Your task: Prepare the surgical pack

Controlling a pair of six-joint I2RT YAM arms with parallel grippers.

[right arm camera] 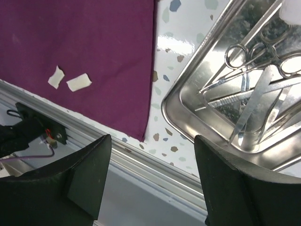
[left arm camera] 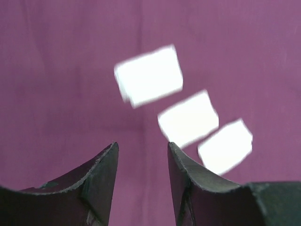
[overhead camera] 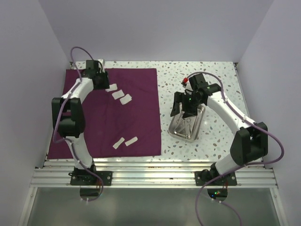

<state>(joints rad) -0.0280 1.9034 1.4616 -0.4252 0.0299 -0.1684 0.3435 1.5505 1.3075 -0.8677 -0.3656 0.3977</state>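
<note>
The maroon cloth (overhead camera: 108,117) lies spread flat on the left half of the table. Three white gauze pads (overhead camera: 118,93) sit in a row near its far side, and two more gauze pads (overhead camera: 125,141) lie near its front. My left gripper (overhead camera: 104,84) hovers open and empty just left of the far row; its view shows those pads (left arm camera: 188,118) ahead of the left gripper (left arm camera: 142,148). The steel tray (overhead camera: 175,132) rests on the table right of the cloth, holding scissors (right arm camera: 244,56) and tweezers (right arm camera: 254,103). My right gripper (overhead camera: 184,112) hangs open above the tray; the right gripper (right arm camera: 153,139) holds nothing.
The speckled tabletop (overhead camera: 207,75) shows bare around the tray (right arm camera: 175,109). A ribbed aluminium rail (overhead camera: 155,172) runs along the near edge with both arm bases on it. Pale walls close in on the left, back and right.
</note>
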